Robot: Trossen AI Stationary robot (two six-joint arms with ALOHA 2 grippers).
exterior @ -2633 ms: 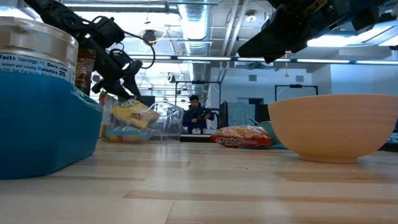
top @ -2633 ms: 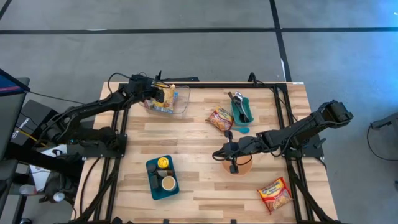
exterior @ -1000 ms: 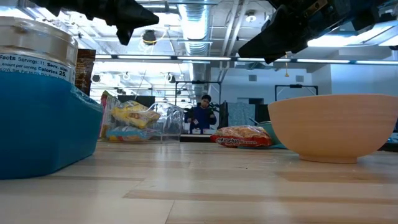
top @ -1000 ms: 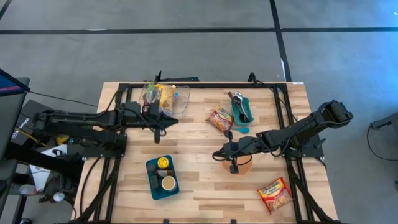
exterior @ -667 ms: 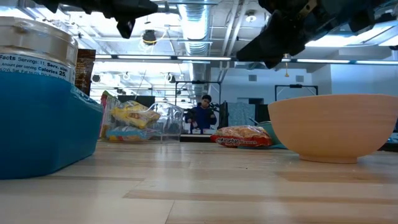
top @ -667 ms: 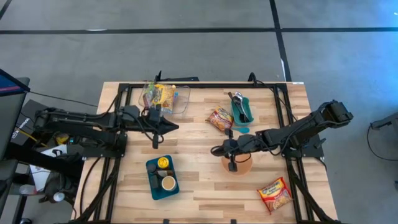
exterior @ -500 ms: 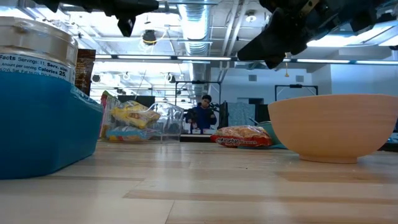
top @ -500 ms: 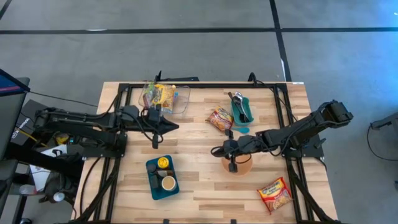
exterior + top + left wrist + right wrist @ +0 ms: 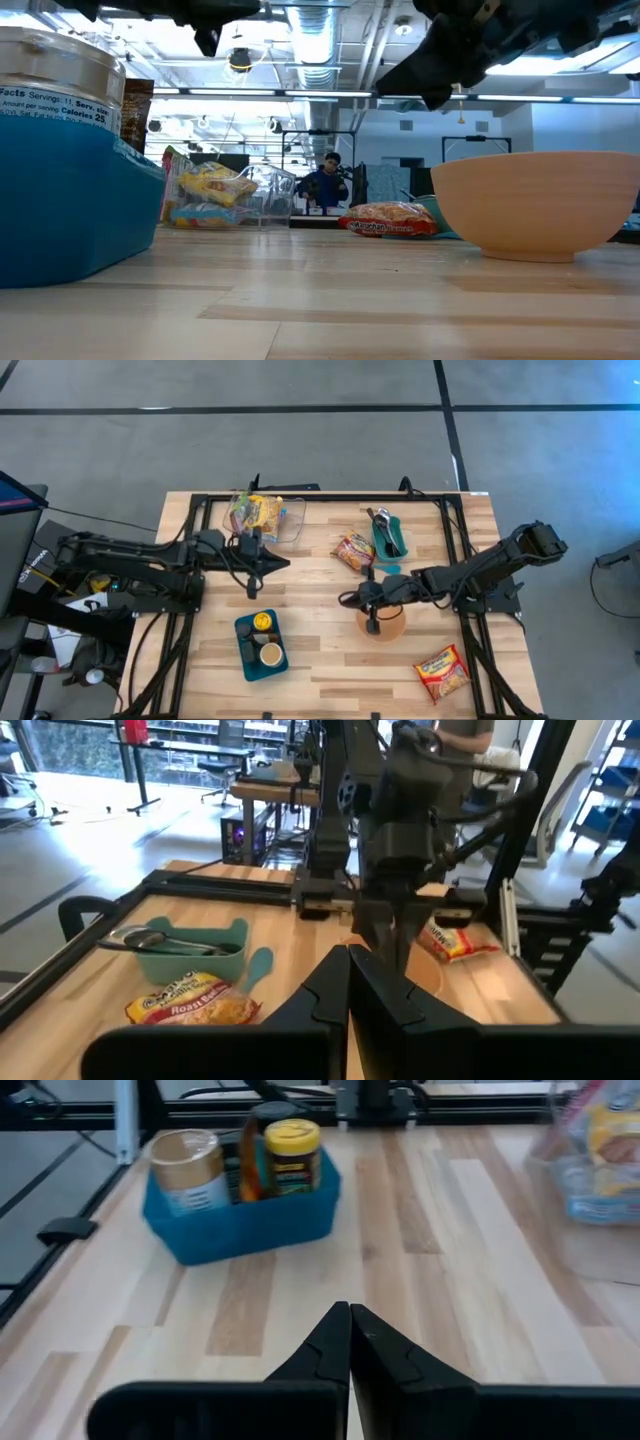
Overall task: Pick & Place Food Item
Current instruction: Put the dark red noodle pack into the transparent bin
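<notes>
Two closed pincers, crinkly noodle packet, round smooth bowl, wooden table

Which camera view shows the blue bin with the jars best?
The right wrist view: the blue bin appears whole, jars visible inside. The high view shows it small from above; the low view shows only one near wall; the left wrist view misses it.
</notes>
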